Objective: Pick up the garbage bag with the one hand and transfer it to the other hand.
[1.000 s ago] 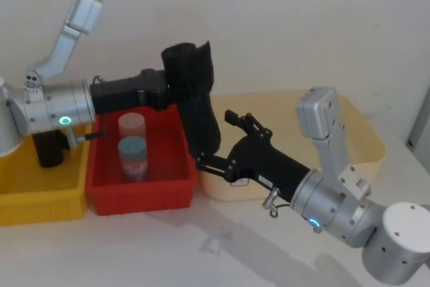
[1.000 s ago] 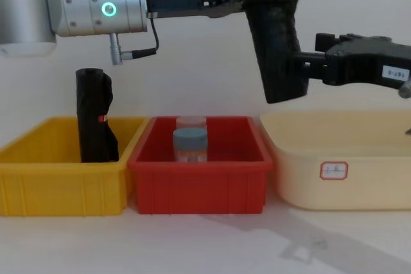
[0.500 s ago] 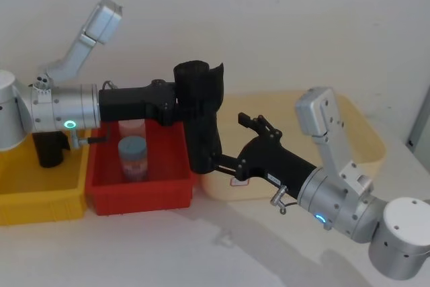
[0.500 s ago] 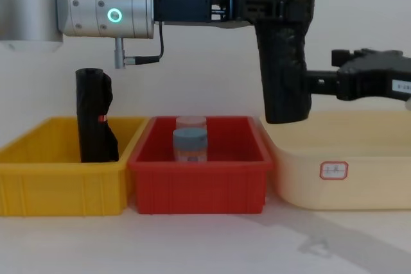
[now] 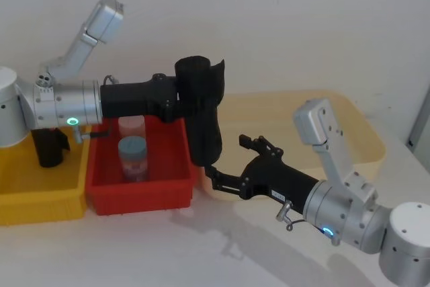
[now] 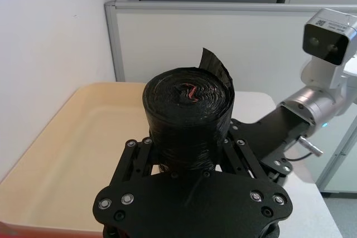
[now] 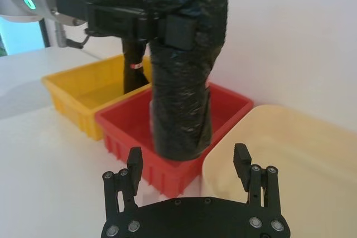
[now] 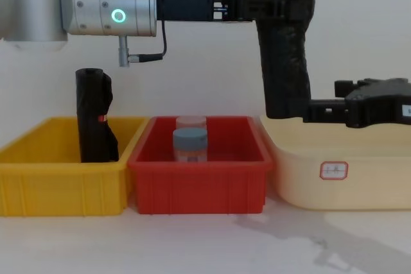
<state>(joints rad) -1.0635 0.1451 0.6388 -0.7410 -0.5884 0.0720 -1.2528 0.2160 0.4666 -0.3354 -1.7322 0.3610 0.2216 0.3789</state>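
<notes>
Your other hand (image 5: 226,155) dropped lower-centre, fingers open | one hand (image 5: 183,99) clamped garbage bag (image 5: 203,122) | looked soft, light: grip lower half.

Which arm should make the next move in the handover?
Right. The left gripper clamps the garbage bag near its top; the right gripper is open at its lower end, likely ready to close.

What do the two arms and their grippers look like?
Both arms are silver cylinders. The left arm carries a green ring light and a thin black cable; the right arm a blue ring light. The left gripper and right gripper are black with two long fingers.
</notes>
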